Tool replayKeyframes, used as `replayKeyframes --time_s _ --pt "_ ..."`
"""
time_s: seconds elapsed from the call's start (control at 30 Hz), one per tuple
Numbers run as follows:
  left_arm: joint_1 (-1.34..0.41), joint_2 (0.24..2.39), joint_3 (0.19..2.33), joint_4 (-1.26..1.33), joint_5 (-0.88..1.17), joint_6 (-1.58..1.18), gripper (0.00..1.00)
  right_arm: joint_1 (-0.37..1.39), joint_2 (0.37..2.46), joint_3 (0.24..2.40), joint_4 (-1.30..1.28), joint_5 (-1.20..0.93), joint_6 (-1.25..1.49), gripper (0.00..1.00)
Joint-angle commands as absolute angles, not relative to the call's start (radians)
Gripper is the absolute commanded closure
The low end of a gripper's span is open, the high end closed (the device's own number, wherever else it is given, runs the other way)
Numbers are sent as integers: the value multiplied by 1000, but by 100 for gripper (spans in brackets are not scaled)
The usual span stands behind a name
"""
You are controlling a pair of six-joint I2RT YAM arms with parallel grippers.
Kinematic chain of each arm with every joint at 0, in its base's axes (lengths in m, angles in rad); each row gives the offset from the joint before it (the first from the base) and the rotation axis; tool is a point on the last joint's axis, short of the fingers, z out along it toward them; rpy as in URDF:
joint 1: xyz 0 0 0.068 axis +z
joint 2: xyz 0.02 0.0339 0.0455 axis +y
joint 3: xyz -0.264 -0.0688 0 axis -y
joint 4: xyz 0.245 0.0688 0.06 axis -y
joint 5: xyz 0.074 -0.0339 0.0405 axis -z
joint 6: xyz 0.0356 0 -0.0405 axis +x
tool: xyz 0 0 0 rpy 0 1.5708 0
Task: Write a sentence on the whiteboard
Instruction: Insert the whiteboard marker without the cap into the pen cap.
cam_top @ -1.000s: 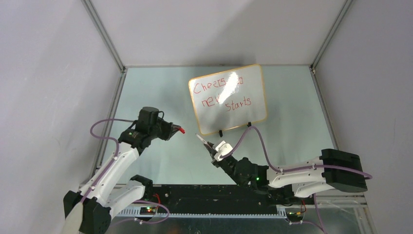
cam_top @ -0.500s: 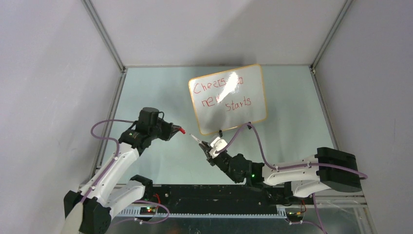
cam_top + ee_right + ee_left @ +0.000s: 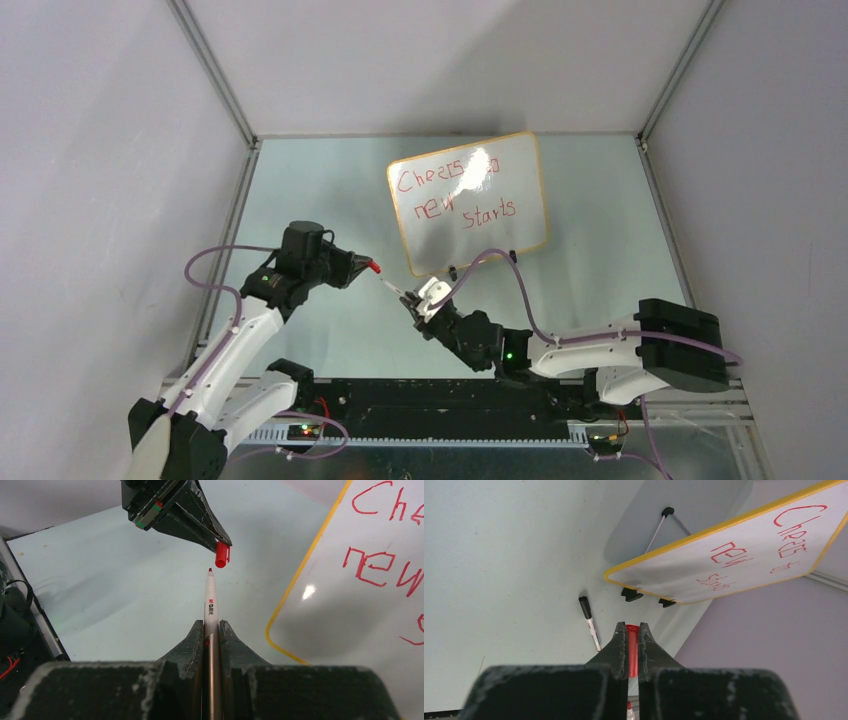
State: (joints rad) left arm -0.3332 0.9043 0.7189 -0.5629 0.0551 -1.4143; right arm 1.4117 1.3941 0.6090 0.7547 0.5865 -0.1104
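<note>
Whiteboard (image 3: 505,228): glossy, smooth white face, with a bright glare patch toward 12 o'clock; the thin orange-tan rim looks like plastic.
Sentence (image 3: 452,196): red marker ink, flat and matt against the shine.
Marker (image 3: 210,607): smooth white plastic barrel with print on it.
Cap (image 3: 221,558): red plastic, slight sheen.
Left gripper (image 3: 632,628), right gripper (image 3: 211,624): 2 black plastic fingers each, matt, edges scuffed whitish and rough.
Table (image 3: 320,190): pale, matt, smooth.

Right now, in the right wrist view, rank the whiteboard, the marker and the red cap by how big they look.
1. whiteboard: largest, even though the frame crops it.
2. marker: mid-sized, though it is close to the camera, which inflates it.
3. red cap: clearly the smallest.
</note>
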Motion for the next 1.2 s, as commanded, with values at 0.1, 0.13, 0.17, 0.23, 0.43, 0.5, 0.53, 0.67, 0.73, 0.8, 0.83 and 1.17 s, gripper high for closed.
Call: replayKeyframes --time_s 0.1,0.13,0.17,0.23,0.43,0.5,0.53,0.67,0.73,0.8,0.83,1.17 --pt "-325 890 712 -543 72 -1418 100 1407 1425 674 754 589 -103 100" --pt "-325 889 712 -546 73 -1418 100 1406 1430 677 751 590 -102 100" --pt "-326 887 713 -546 74 -1418 100 1405 1431 678 751 590 -104 100" --pt "-325 882 712 -547 77 -1416 100 1402 1436 681 750 591 -102 100" --pt "-326 867 711 -551 80 -1411 100 1398 1439 680 747 595 -102 100" --pt "-325 867 709 -549 88 -1406 100 1396 1440 680 747 595 -100 100" --pt "-325 867 709 -550 92 -1403 100 1395 1440 680 748 595 -99 100" --pt "-325 870 702 -548 103 -1399 100 1393 1439 681 751 595 -100 100" --pt "-325 874 699 -544 104 -1399 100 1391 1439 681 753 595 -101 100" --pt "-325 876 697 -541 107 -1399 100 1389 1438 680 754 593 -101 100" --pt "-325 877 696 -538 108 -1399 100 1390 1438 680 755 593 -101 100" --pt "-325 885 690 -528 120 -1394 100 1381 1437 681 753 591 -98 100"
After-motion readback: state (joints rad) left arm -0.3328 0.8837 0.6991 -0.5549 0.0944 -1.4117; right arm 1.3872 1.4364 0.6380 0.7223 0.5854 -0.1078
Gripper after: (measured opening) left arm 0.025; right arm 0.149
